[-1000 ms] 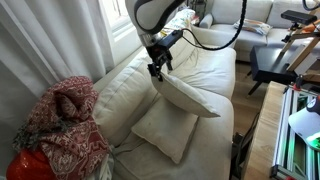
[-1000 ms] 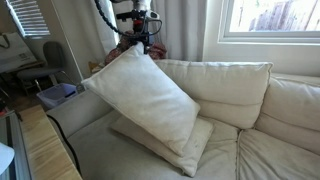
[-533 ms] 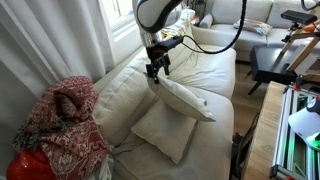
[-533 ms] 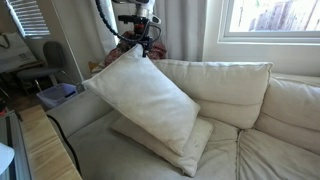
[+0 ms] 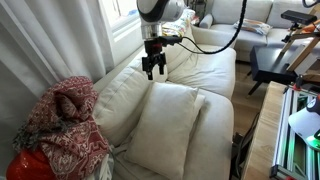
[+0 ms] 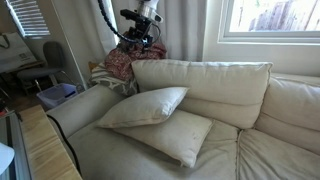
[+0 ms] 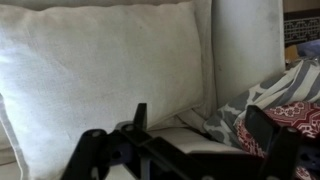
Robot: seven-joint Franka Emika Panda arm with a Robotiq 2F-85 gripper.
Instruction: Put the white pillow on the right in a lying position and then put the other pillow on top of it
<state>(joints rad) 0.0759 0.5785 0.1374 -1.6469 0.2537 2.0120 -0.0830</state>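
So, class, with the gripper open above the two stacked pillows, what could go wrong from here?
1. The top pillow lies off-centre on the lower pillow, apparently overhanging toward the armrest, so it may slide off.
2. The open gripper hangs well above the pillows; a careless descent could snag fabric and drag the stack.

You have the cream sofa spread out beneath the end effector. A red patterned blanket sits heaped by the sofa's arm, off to one side of the end effector and lower. In the wrist view it shows at the right edge. White curtains hang close behind the end effector.
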